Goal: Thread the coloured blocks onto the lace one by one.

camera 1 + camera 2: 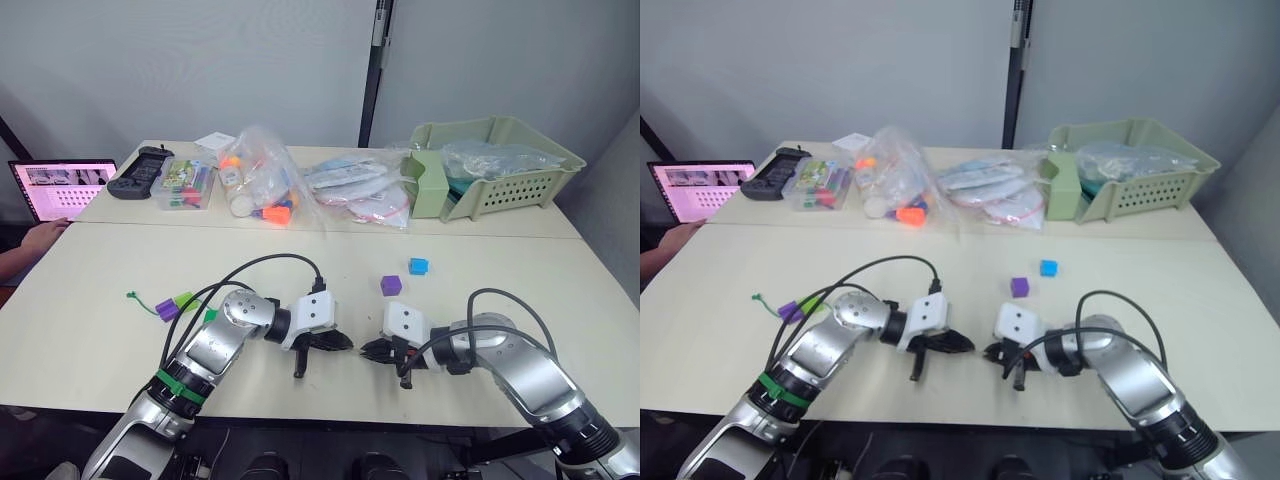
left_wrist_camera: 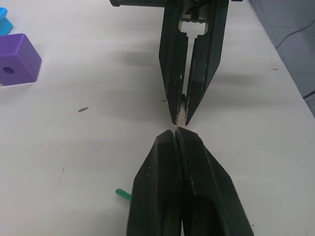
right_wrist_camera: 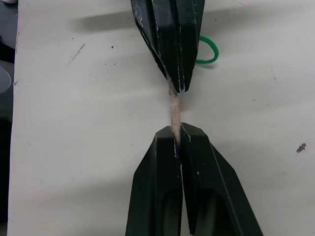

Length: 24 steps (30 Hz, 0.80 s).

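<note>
I see both tools tip to tip low over the counter [image 1: 90, 330], the left tool [image 1: 340, 342] and right tool [image 3: 176, 138] each clamped on the lace [image 3: 173, 110] tip between them; a purple block [image 1: 390, 285] lies beyond.

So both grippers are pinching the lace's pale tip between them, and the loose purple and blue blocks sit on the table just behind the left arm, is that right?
Not quite: the purple block and blue block lie behind the right gripper, not the left arm, as the left eye view shows. The rest holds: the left gripper and the right one both pinch the pale tip.
</note>
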Tool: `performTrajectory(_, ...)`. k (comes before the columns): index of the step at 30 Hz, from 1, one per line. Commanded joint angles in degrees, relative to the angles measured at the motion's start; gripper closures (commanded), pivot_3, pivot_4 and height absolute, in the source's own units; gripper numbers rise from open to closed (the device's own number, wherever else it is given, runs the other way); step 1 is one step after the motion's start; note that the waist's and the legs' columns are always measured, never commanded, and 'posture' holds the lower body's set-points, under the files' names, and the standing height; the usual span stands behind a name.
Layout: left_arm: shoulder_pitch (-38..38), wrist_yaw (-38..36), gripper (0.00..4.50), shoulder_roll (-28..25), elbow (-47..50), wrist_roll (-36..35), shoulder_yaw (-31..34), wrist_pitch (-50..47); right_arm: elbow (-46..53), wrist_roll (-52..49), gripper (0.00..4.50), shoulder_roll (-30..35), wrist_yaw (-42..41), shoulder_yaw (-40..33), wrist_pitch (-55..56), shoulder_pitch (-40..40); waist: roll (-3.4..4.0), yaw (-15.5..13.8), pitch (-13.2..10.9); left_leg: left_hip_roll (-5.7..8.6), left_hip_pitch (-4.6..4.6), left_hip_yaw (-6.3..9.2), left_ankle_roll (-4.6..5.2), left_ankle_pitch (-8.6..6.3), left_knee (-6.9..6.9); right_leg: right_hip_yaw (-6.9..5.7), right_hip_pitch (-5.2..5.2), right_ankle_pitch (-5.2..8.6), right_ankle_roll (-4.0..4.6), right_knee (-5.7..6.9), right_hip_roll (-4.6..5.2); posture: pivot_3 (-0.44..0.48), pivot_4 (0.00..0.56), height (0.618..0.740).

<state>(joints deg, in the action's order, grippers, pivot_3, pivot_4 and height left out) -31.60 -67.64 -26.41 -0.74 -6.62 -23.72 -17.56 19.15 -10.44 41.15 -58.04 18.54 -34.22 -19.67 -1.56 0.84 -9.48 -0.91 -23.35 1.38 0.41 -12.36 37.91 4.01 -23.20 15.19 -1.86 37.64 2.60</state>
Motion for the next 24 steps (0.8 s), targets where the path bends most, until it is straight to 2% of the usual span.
performTrajectory(1, -1.0, -0.1, 4.47, -0.1, 1.2, 0.3, 0.0, 0.5, 1.8, -0.5, 4.50, 0.4, 0.1, -1.0, -0.2, -0.5, 0.00, 0.0, 0.0, 0.00, 0.00, 0.00, 0.00, 0.00, 0.00, 0.00, 0.00, 0.00, 0.00, 0.00, 0.00, 0.000, 0.150, 0.740)
performTrajectory(11, -1.4, -2.4, 4.47, -1.0, 2.5, -1.8, 1.0, -0.1, 1.8, -0.3, 4.50, 0.6, 0.0, -1.0, -0.2, -0.1, 0.00, 0.0, 0.0, 0.00, 0.00, 0.00, 0.00, 0.00, 0.00, 0.00, 0.00, 0.00, 0.00, 0.00, 0.00, 0.000, 0.150, 0.740)
performTrajectory(12, -1.5, -3.2, 3.94, -1.3, 2.8, -2.1, 0.8, -0.4, 1.8, -0.3, 4.50, 0.6, 0.0, -1.0, -0.2, -0.1, 0.00, 0.0, 0.0, 0.00, 0.00, 0.00, 0.00, 0.00, 0.00, 0.00, 0.00, 0.00, 0.00, 0.00, 0.00, 0.000, 0.150, 0.740)
performTrajectory(18, -1.8, -2.1, 2.05, -1.7, 0.1, 2.6, -1.3, 3.8, 2.0, -0.4, 4.50, 0.6, 0.1, -1.0, -0.5, -0.2, 0.00, -0.1, 0.0, 0.01, 0.00, 0.00, 0.00, 0.00, 0.00, 0.00, 0.01, 0.00, 0.00, -0.01, 0.00, 0.000, 0.150, 0.740)
performTrajectory(24, -1.9, -1.6, 2.05, -0.1, -1.6, 3.0, -1.6, 4.7, 2.2, -0.5, 4.50, 0.6, 0.2, -1.2, -0.8, -0.2, 0.00, 0.0, 0.0, 0.00, -0.01, 0.00, 0.00, 0.00, 0.00, 0.00, 0.01, 0.00, 0.00, -0.02, 0.00, 0.000, 0.150, 0.740)
